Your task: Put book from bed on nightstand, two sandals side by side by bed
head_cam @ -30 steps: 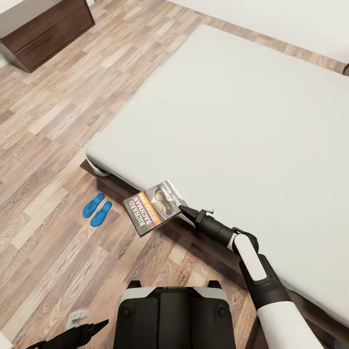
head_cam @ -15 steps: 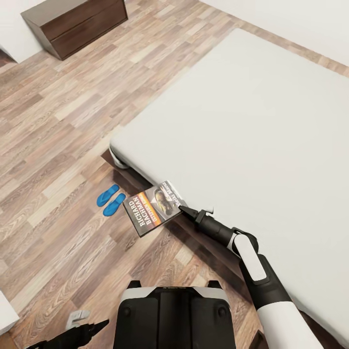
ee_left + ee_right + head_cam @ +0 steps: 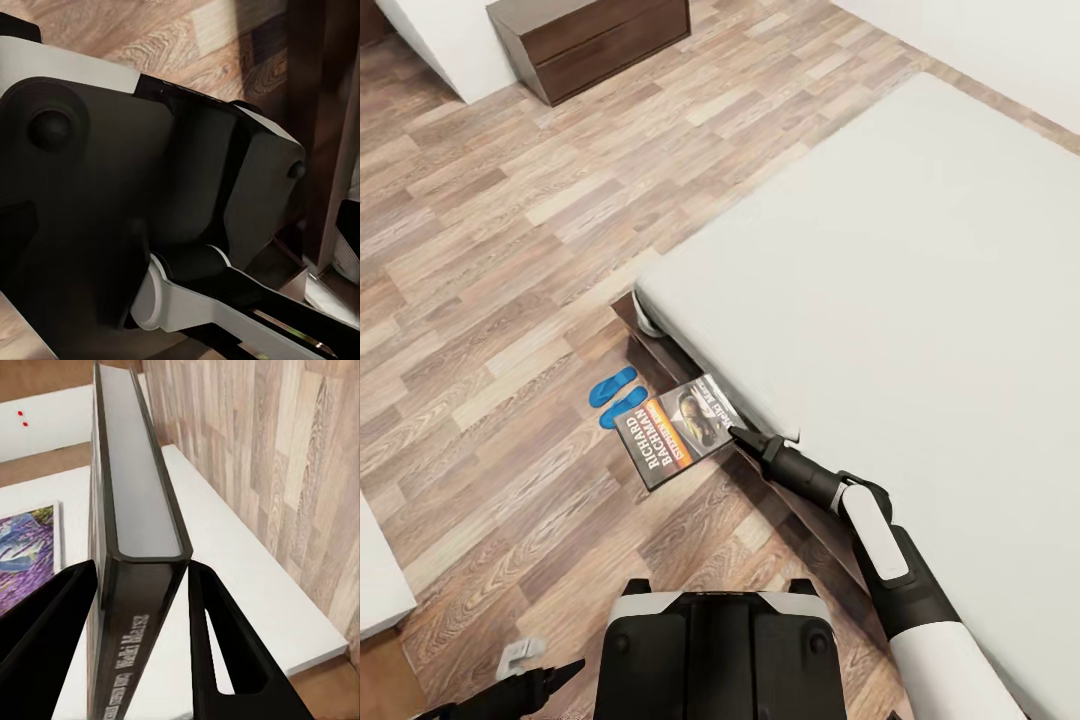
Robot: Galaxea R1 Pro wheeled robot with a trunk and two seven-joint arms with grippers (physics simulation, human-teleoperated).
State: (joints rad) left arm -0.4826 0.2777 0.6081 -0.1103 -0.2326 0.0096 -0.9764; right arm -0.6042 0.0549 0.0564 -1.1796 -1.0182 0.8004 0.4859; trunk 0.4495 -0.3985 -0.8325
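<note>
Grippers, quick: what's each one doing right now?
Right gripper: shut on the book.
Left gripper: low by the base, holding nothing visible; open or shut cannot be told.

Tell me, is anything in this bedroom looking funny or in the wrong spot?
The book is off the bed, pinched at one corner by the right gripper and hanging tilted over the floor. The two blue sandals lie neatly together beside the bed.
</note>
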